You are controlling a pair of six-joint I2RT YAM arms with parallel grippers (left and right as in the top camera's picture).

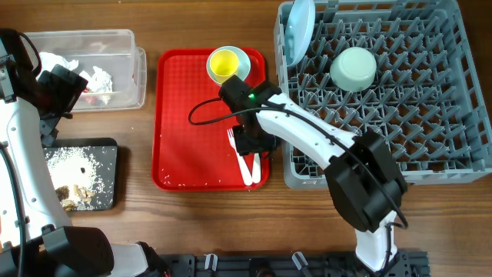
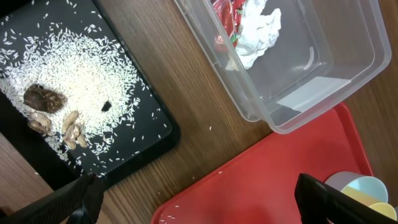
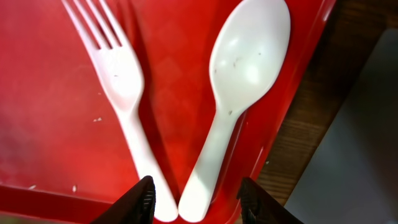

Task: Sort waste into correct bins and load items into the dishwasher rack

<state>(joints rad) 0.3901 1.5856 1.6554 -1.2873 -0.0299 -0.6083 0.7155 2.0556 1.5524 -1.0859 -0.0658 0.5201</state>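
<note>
My right gripper [image 1: 250,145] [image 3: 198,202] is open low over the red tray, its fingers either side of the handle ends of the white fork [image 3: 118,81] [image 1: 233,140] and white spoon [image 3: 249,56] [image 1: 252,165], which lie side by side. My left gripper [image 1: 73,83] [image 2: 199,205] is open and empty by the clear tub [image 1: 123,38] [image 2: 348,68], which holds white napkins [image 2: 258,31] and a red wrapper [image 2: 227,15]. The black tray [image 1: 104,150] [image 2: 155,118] holds white crumbs and brown scraps [image 2: 46,99]. The yellow cup [image 1: 224,63] sits in the light blue bowl [image 1: 244,58]. The grey rack [image 1: 430,115] holds the upright pale blue plate [image 1: 298,31] and the mint-green bowl [image 1: 354,68].
The flat red tray [image 1: 181,115] [image 2: 261,180] [image 3: 43,124] lies between the bins and the rack, with a few white crumbs on it. Its right edge is close to the rack's left wall. A black cable loops over the tray beside the right arm.
</note>
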